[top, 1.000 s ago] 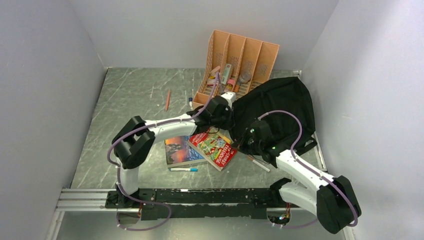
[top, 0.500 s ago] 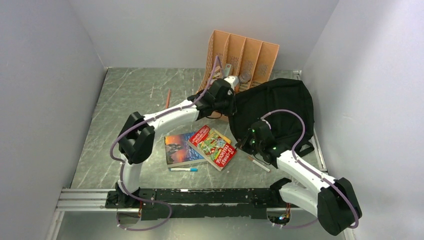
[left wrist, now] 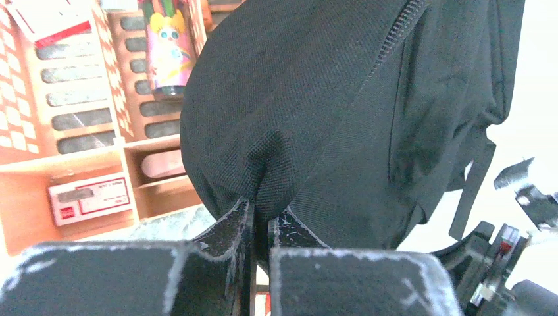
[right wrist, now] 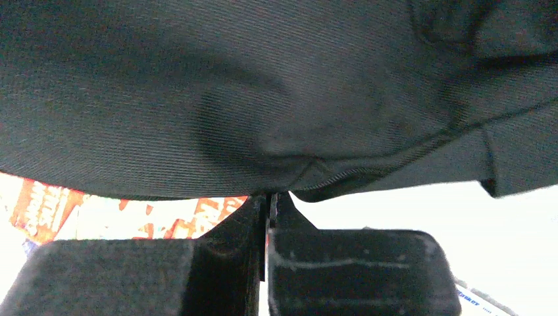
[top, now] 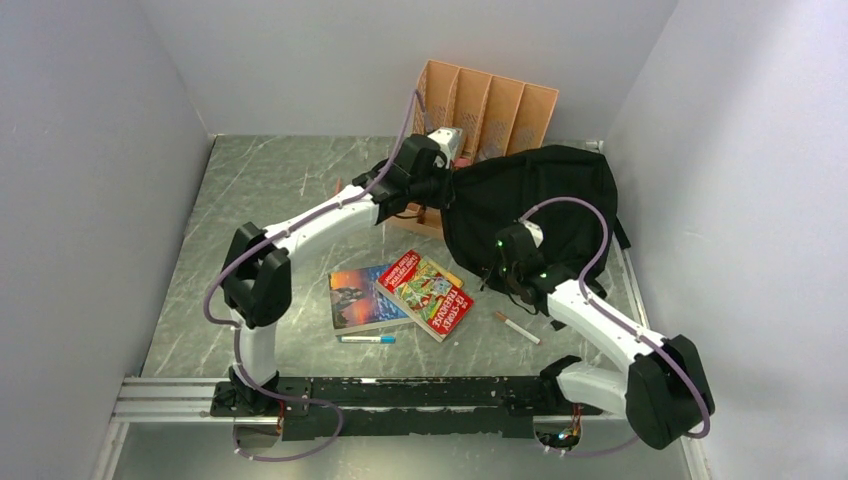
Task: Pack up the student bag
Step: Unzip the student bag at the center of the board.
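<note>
You seem to be opening the bag [top: 540, 200]: left tool [left wrist: 260, 214] and right tool [right wrist: 268, 201] each pinch its fabric (books [top: 425, 290] lie beside it); next, spread its mouth.

Cannot see the bottom of the orange organizer [top: 490, 100] behind the left arm [top: 320, 215] and the student bag [top: 540, 195]. Cannot read the tiny words on the white label [left wrist: 92, 196]. Only blurry bits of red book [right wrist: 43, 201] under the bag

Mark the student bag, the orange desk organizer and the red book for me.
student bag [top: 545, 195]: top view, middle of its black fabric.
orange desk organizer [top: 505, 105]: top view, upper part, among the dividers.
red book [top: 432, 295]: top view, centre of its cover.
</note>
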